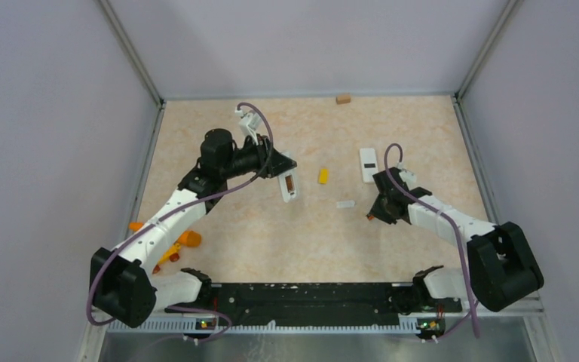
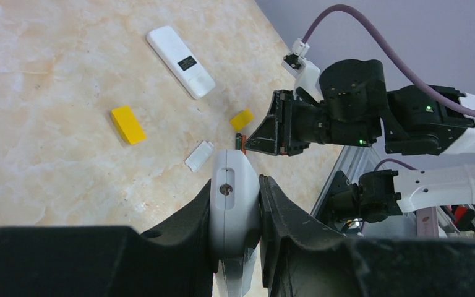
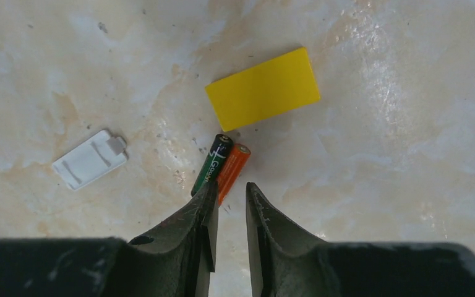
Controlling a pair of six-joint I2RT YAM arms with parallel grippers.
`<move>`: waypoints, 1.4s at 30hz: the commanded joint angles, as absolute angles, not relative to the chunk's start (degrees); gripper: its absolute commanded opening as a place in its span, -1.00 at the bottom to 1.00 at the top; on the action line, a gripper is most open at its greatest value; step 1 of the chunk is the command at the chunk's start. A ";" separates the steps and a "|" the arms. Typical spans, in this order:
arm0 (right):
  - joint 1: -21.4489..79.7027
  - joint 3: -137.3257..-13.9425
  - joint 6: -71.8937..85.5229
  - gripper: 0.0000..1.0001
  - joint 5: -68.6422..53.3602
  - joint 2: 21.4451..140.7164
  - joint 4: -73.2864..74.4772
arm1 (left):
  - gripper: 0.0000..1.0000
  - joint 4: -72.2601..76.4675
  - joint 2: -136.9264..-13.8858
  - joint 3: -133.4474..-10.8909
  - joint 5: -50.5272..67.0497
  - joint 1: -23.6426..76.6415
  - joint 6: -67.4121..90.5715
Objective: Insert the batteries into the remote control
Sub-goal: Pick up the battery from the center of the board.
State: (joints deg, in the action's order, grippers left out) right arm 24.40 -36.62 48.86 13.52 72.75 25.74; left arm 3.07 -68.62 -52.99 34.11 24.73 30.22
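**Left gripper** (image 2: 235,192), lower centre of the left wrist view: clamped on the slim white plastic remote control (image 2: 229,167), which is held clear of the mottled beige tabletop (image 2: 49,80).

**Right gripper** (image 3: 231,189), lower centre of the right wrist view: fingers narrowly apart, nothing between them.

**Black cylindrical battery with green lettering** (image 3: 211,164) and **orange cylindrical battery** (image 3: 232,166): laid touching side by side. Their near ends are hidden behind the left-hand fingertip.

**Flat yellow rectangular block** (image 3: 263,88): just beyond the batteries.

**Small white plastic battery cover** (image 3: 89,159): at frame left.

**Risk:** the gap is set to the right of the pair. On closing, nothing may be caught, or the batteries may be nudged and rolled. Both could also be pinched together and one dropped.

**Views:** the finger offset is shown only by the right wrist view. The dark battery recess (image 1: 289,185) is shown only from above. The clamp on the remote is shown clearly only by the left wrist view.
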 commanded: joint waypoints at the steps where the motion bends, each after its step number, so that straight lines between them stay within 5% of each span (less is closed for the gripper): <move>1: 23.98 -37.93 51.48 -0.54 16.12 76.09 23.63 | -1.00 6.93 -69.51 -52.58 37.37 24.65 29.97; 20: 23.69 -36.66 51.93 -0.52 20.23 81.31 20.85 | -1.00 7.59 -70.36 -52.56 38.35 24.52 30.40; 25: 23.64 -37.03 50.51 -0.78 20.02 80.72 20.59 | -1.00 7.89 -70.34 -52.61 38.59 24.43 30.65; 33: 29.10 -41.81 41.38 -0.93 19.17 63.83 16.86 | -1.00 12.17 -70.35 -51.73 39.86 24.39 33.30; 42: 37.99 -40.85 32.04 -0.96 4.75 49.39 -7.64 | -1.00 16.27 -73.52 -53.05 40.89 24.17 45.38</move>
